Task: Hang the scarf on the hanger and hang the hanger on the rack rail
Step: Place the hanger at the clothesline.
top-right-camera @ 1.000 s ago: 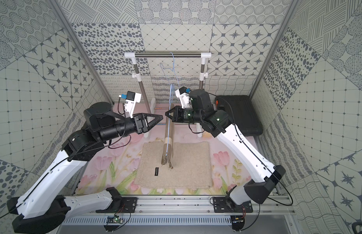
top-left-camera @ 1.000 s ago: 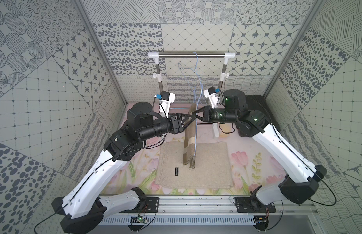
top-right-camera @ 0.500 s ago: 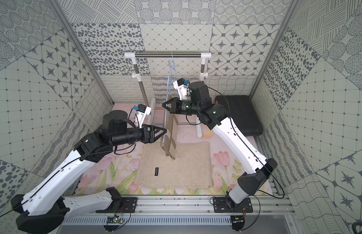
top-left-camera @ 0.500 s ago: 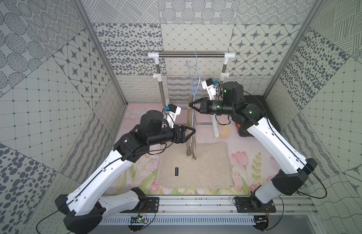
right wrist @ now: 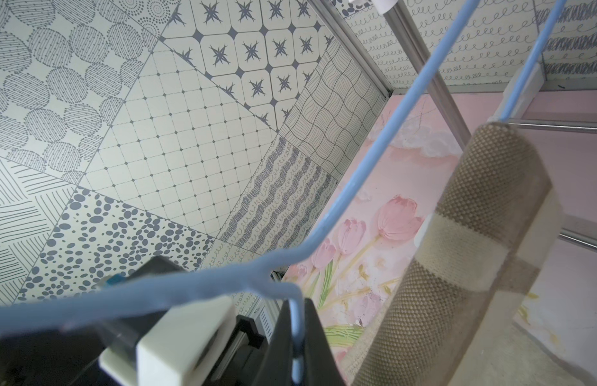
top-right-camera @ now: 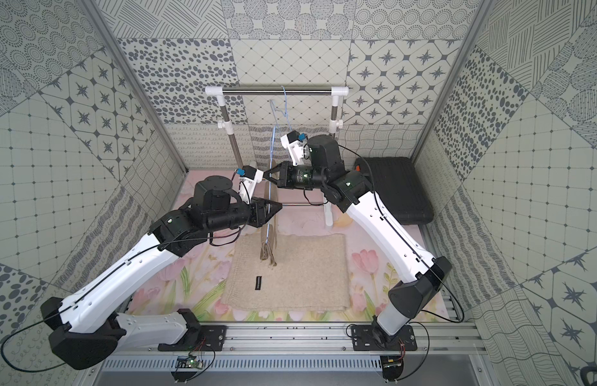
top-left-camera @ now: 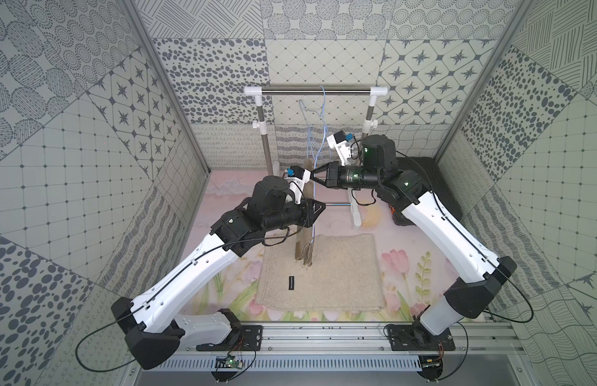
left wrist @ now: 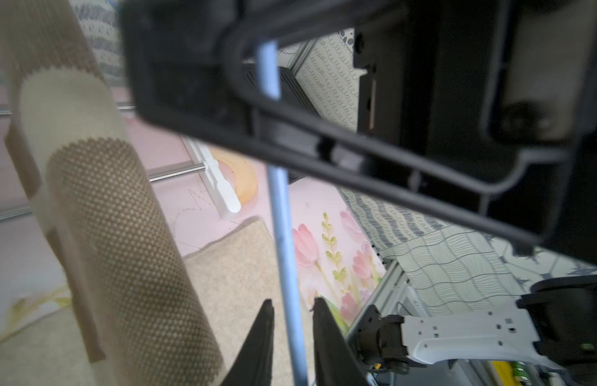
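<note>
There, patterned walls point(top-left-camera: 90, 150) enclosed a floral mat point(top-left-camera: 424, 267). The scarf point(top-left-camera: 340, 274) trailed from the hanger point(right wrist: 196, 284) under the rack point(top-left-camera: 290, 89) onto the mat. The right gripper point(right wrist: 298, 320) pinched the hanger; the left gripper point(left wrist: 292, 310), wider earlier, had narrowed around its wire, grip unclear.

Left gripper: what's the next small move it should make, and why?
Probably close the left gripper fully on the blue hanger wire. Its fingertips flank the wire with slim gaps showing, the right gripper is shut on the hanger, and the scarf hangs beside the wire.
</note>
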Controlling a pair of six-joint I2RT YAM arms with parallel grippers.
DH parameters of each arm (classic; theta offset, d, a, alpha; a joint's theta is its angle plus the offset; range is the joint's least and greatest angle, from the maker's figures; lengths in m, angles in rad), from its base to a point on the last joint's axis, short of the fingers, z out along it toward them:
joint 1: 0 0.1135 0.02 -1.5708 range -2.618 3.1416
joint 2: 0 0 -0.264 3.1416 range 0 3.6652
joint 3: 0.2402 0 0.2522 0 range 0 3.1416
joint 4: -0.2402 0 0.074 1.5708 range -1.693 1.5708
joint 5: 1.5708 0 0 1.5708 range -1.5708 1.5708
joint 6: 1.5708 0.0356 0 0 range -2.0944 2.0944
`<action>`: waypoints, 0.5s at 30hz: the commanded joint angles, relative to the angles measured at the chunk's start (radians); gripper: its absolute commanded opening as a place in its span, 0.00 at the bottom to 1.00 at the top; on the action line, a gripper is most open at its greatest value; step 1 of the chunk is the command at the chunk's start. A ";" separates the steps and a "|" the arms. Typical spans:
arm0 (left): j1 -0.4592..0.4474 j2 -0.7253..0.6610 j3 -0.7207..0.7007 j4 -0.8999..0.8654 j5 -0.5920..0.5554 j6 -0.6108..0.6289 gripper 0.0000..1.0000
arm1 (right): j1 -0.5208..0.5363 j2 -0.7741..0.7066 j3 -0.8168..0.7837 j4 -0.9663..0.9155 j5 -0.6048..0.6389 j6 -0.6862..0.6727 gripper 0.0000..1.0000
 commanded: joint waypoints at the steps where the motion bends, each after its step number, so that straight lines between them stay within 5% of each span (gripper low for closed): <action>1: -0.009 0.003 0.031 0.074 -0.146 0.055 0.10 | -0.014 -0.004 0.034 0.112 -0.028 -0.020 0.00; 3: -0.009 0.006 0.032 0.080 -0.169 0.070 0.00 | -0.018 0.001 0.034 0.112 -0.035 -0.025 0.00; 12: -0.009 0.060 0.075 0.080 -0.226 0.112 0.00 | -0.031 0.032 0.041 0.113 -0.076 -0.045 0.00; 15: -0.010 0.072 0.100 0.062 -0.264 0.131 0.00 | -0.042 0.040 0.058 0.113 -0.092 -0.047 0.19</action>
